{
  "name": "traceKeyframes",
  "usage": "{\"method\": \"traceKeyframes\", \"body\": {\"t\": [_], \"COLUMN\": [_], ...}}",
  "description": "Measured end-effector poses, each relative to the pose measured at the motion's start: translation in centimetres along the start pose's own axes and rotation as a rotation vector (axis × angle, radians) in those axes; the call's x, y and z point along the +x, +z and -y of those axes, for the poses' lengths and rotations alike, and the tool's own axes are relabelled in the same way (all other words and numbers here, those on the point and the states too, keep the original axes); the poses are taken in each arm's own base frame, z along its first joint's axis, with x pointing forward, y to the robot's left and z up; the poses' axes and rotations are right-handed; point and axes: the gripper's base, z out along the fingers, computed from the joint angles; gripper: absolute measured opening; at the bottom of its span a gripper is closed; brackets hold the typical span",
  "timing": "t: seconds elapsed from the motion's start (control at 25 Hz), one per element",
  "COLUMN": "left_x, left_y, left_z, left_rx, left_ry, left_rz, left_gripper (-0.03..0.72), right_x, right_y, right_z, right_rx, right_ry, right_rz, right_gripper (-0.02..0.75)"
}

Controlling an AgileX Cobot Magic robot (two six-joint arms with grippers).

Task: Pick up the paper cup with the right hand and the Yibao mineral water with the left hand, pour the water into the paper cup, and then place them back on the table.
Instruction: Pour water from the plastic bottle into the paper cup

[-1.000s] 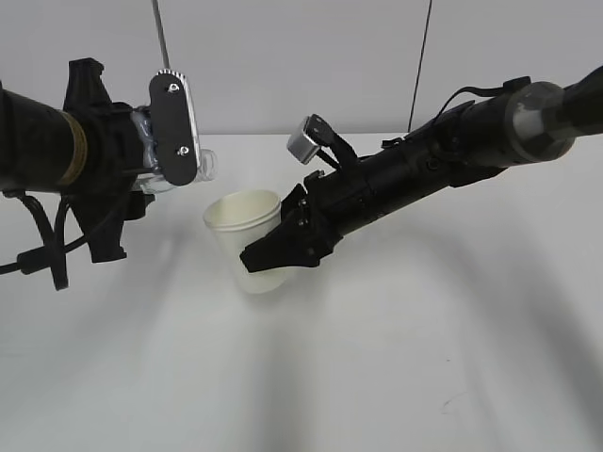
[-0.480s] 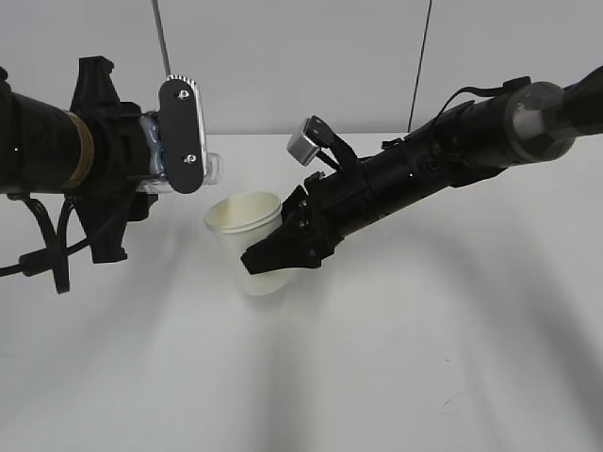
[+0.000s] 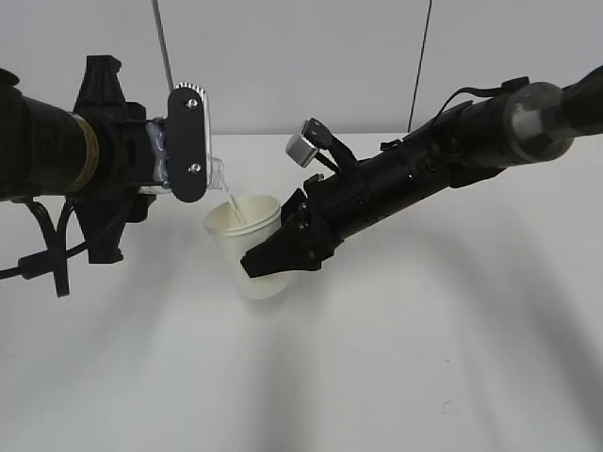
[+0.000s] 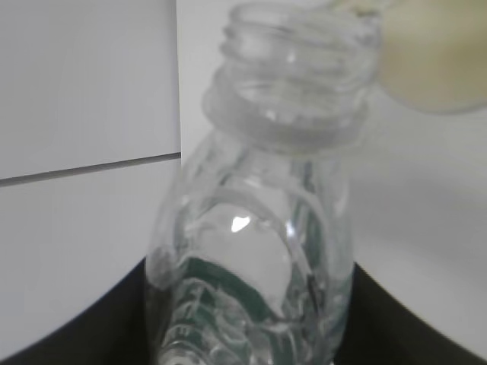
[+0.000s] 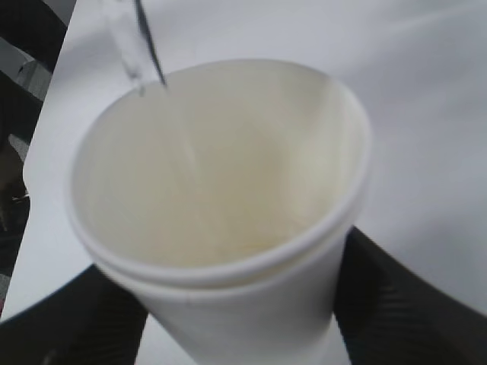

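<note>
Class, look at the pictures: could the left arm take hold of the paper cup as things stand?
Probably not: the left gripper is already closed on the Yibao mineral water, and the right gripper clasps the paper cup, covering its near side.

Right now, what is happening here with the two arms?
The left hand holds the Yibao mineral water tipped over, its open mouth just above the paper cup. A thin stream of water falls into the cup. The right hand grips the cup with its fingers on both sides and holds it tilted toward the bottle, above the white table. The pouring is under way; nothing is set down yet.
</note>
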Motion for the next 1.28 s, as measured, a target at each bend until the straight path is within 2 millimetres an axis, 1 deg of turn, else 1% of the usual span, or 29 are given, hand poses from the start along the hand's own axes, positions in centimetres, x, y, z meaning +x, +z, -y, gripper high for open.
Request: {"method": "traceKeyframes", "body": {"t": [0.44,0.68,1.28], "left_x": [0.16,0.18,0.13], "left_y": [-0.01,-0.01,-0.05], "left_z": [-0.11,-0.15,-0.3], "left_rx": [-0.013,-0.017,-0.036], "left_ry": [0.024,0.03,0.069], "left_rz": [-0.02,-0.022,-0.024], "left_gripper": [0.385,0.385,0.385], "right_x": [-0.01,-0.18,-0.19], "right_y": [0.02,0.46,0.48], "right_z": [-0.04,-0.37,-0.39], "right_rx": [-0.003,-0.014,-0.014], "right_ry": [0.008,0.002,0.002], "right_rz": [0.0,-0.003,-0.003], "right_gripper": [0.538,0.538,0.538]}}
